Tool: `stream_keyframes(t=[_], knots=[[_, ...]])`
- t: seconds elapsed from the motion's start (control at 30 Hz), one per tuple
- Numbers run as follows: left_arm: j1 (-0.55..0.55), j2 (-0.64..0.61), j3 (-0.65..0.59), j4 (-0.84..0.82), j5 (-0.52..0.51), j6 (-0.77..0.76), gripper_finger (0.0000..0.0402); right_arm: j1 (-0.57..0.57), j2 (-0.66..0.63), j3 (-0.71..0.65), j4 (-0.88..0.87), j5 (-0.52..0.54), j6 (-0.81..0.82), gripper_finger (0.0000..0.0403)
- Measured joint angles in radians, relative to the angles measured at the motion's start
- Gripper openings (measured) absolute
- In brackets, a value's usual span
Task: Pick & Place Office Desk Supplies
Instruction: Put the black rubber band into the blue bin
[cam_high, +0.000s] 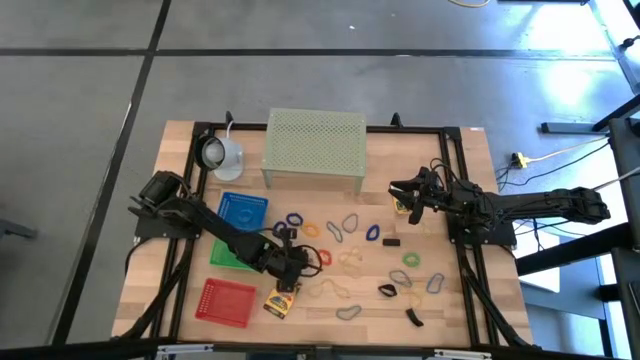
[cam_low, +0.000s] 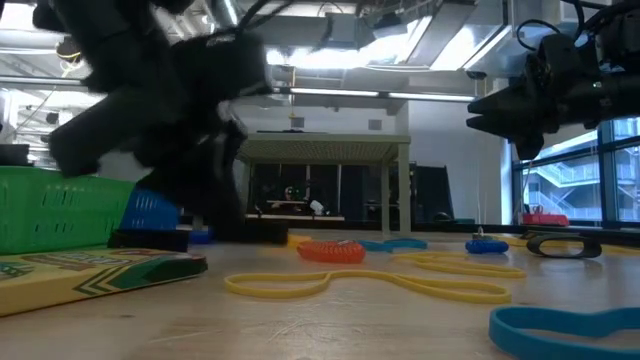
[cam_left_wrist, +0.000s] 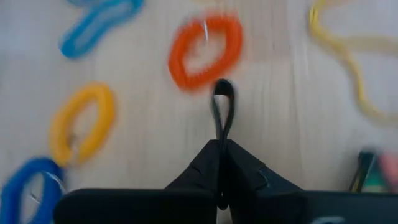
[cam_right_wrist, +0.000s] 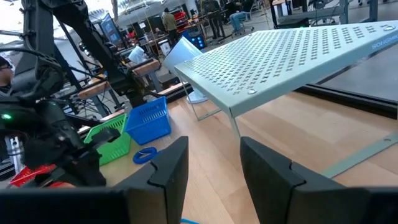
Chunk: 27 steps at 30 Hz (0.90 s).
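Observation:
Many small loops lie scattered on the table: a blue one (cam_high: 294, 219), a green one (cam_high: 411, 260), tan ones (cam_high: 333, 290). Black clips (cam_high: 391, 241) lie among them. One yellow box (cam_high: 280, 301) lies at the near side, another (cam_high: 404, 209) under my right gripper. My left gripper (cam_high: 290, 264) is at mid-table, shut on a thin black loop (cam_left_wrist: 222, 102). An orange loop (cam_left_wrist: 205, 51) and a yellow loop (cam_left_wrist: 81, 121) lie just past it. My right gripper (cam_right_wrist: 214, 165) is open and hovers above the table near the mesh stand (cam_high: 314, 148). My left gripper pinches the thin black loop between its two shut fingers (cam_left_wrist: 239, 163). The fingers have one end of the loop. The other end (cam_left_wrist: 222, 87) sticks straight out past the fingertips as a narrow oval. Whether the loop is clear of the table I cannot tell.
Three baskets stand at the table's left: blue (cam_high: 242, 212), green (cam_high: 226, 254) and red (cam_high: 228, 300). A white round lamp-like object (cam_high: 218, 153) sits at the far left beside the stand. Black rails (cam_high: 452, 180) frame the table.

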Motion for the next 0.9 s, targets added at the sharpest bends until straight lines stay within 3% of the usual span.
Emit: stream_keyframes(t=[0.23,0.5,0.67,0.9], knots=[[0.001,-0.025,0.106,0.002,-0.073,0.018,0.0006,0.000,0.000,0.000,-0.003,0.000,0.000,0.0146],[-0.043,-0.144,0.176,0.040,-0.204,0.105,0.0007,0.000,0.000,0.000,-0.031,0.051,0.001,0.0146],[-0.083,-0.206,0.176,0.166,-0.296,0.189,0.0008,0.000,0.000,0.000,-0.096,0.110,0.047,0.0146],[-0.107,-0.229,0.176,0.408,-0.303,0.363,0.0008,0.000,0.000,0.000,-0.134,0.200,0.086,0.0146]])
